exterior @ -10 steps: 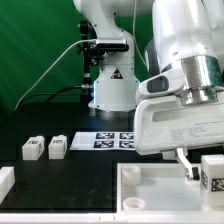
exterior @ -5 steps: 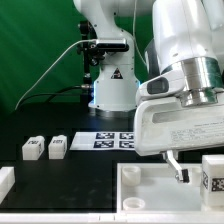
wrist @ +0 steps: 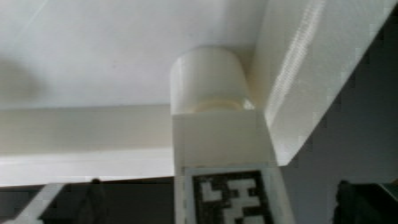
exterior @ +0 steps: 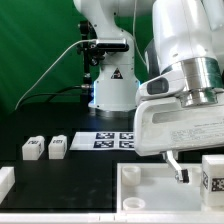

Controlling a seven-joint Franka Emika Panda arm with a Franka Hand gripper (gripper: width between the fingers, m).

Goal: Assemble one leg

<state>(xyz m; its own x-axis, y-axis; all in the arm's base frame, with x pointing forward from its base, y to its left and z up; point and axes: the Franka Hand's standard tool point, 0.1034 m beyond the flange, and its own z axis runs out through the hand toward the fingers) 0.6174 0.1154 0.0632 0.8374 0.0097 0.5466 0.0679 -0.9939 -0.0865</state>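
Note:
In the wrist view a leg (wrist: 226, 150) with a black-and-white tag stands with its rounded end in a corner socket of the large white square top (wrist: 107, 60). My gripper (wrist: 214, 212) is open around it, and dark gaps show between the leg and the fingers (wrist: 50, 203) on both sides. In the exterior view this leg (exterior: 212, 172) stands on the top's (exterior: 150, 190) right corner, with one finger (exterior: 175, 166) to its left. The other finger is out of view. Two more legs (exterior: 33, 148) (exterior: 57, 147) lie at the left.
The marker board (exterior: 115, 140) lies behind the top, in the middle of the black table. Another white part (exterior: 5, 180) sits at the exterior view's left edge. The arm's base (exterior: 110, 85) stands at the back before a green curtain.
The visible finger has moved toward the exterior view's left, away from the leg, so the gripper has opened. The leg and the arm have stayed put since half a second ago.

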